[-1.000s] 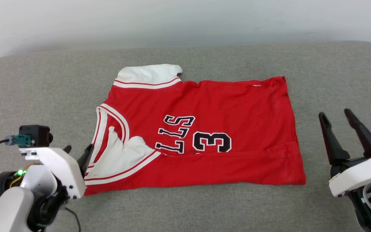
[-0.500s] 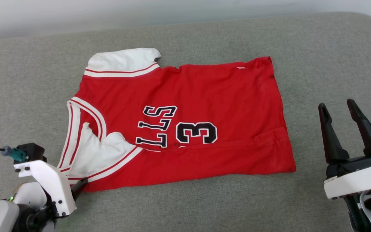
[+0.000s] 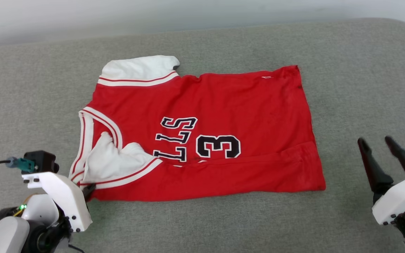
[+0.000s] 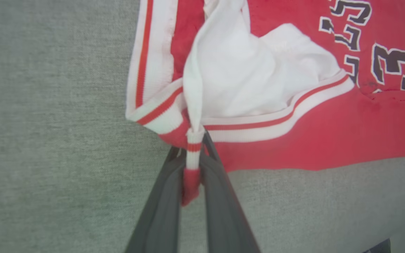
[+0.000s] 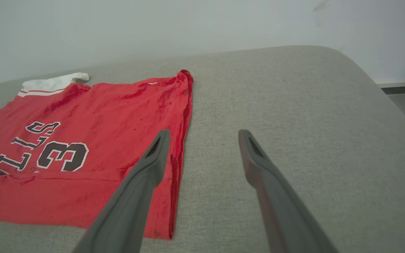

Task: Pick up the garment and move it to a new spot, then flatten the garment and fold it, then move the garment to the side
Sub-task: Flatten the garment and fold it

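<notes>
While it is lying flat on the grey cushion (image 3: 357,63), one garment (image 3: 223,102) — red, white-sleeved, lettering sideways — is being pinched at its near striped-trim corner by the left gripper (image 4: 192,144), whose fingers are clamping tight on the cloth. Two grippers counted: the right gripper (image 3: 374,140) is hovering apart from the hem, fingers spread wide, holding nothing.

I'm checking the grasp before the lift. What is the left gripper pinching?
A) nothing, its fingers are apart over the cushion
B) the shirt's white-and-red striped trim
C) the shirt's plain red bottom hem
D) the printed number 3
B: in the left wrist view the left gripper is shut on a bunched strip of striped trim at the corner of the shirt.
</notes>
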Robot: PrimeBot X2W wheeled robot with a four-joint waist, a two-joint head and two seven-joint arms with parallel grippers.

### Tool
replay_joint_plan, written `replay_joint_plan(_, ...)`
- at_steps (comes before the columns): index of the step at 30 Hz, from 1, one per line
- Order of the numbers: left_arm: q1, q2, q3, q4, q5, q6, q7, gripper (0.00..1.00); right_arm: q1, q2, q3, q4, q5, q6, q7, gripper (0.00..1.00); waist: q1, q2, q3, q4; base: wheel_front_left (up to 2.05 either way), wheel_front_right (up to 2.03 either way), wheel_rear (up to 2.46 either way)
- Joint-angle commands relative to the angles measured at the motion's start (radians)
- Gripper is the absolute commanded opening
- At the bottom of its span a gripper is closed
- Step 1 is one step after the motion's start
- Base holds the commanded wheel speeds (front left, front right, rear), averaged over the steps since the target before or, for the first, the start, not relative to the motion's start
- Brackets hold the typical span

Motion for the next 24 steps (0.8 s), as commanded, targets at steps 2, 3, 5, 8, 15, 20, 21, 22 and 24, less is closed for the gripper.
replay_joint_plan(2, -0.007, 0.014, 0.008, -0.057, 0.027, 0.01, -0.029, 0.0, 0.012, -0.038, 0.001, 0.036, 0.038, -0.001, 0.135, 1.0, 0.0001, 0.0, -0.001, 0.022, 0.0, 0.0, 0.0)
replay_joint_plan(3, -0.008, 0.013, 0.008, -0.078, 0.034, 0.014, -0.037, 0.0, 0.016, -0.046, 0.005, 0.047, 0.054, -0.001, 0.184, 1.0, 0.0001, 0.0, 0.002, 0.03, 0.0, 0.0, 0.0)
replay_joint_plan(5, -0.012, 0.014, 0.004, -0.118, 0.051, 0.022, -0.046, 0.0, 0.016, -0.064, 0.013, 0.064, 0.072, -0.001, 0.276, 1.0, 0.0001, 0.0, 0.009, 0.045, 0.0, 0.0, 0.0)
replay_joint_plan(8, -0.017, 0.011, -0.008, -0.169, 0.069, 0.028, -0.052, 0.0, 0.002, -0.073, 0.036, 0.086, 0.102, -0.001, 0.373, 1.0, 0.0001, 0.0, 0.028, 0.064, 0.0, 0.0, 0.0)
replay_joint_plan(15, -0.039, -0.009, -0.04, -0.218, 0.093, 0.033, -0.057, 0.0, -0.062, -0.057, 0.093, 0.196, 0.136, -0.001, 0.437, 1.0, 0.0001, 0.0, 0.082, 0.101, 0.0, 0.0, 0.0)
replay_joint_plan(20, -0.026, -0.025, -0.046, -0.206, 0.09, 0.033, -0.074, 0.0, -0.081, -0.036, 0.163, 0.288, 0.167, 0.0, 0.455, 0.51, 0.0001, 0.0, 0.093, 0.108, 0.0, 0.0, 0.0)
replay_joint_plan(21, -0.022, -0.026, -0.046, -0.203, 0.088, 0.032, -0.077, 0.0, -0.084, -0.037, 0.171, 0.297, 0.171, 0.001, 0.454, 0.18, 0.0001, 0.0, 0.091, 0.108, 0.0, 0.0, 0.0)
replay_joint_plan(22, -0.018, -0.029, -0.046, -0.2, 0.083, 0.03, -0.081, 0.0, -0.088, -0.039, 0.176, 0.301, 0.173, 0.001, 0.449, 0.0, 0.0001, 0.0, 0.089, 0.107, 0.0, 0.0, 0.0)
replay_joint_plan(24, -0.002, -0.035, -0.05, -0.194, 0.066, 0.025, -0.071, 0.0, -0.096, -0.049, 0.178, 0.301, 0.17, 0.001, 0.439, 0.0, 0.0001, 0.0, 0.079, 0.104, 0.0, 0.0, 0.0)
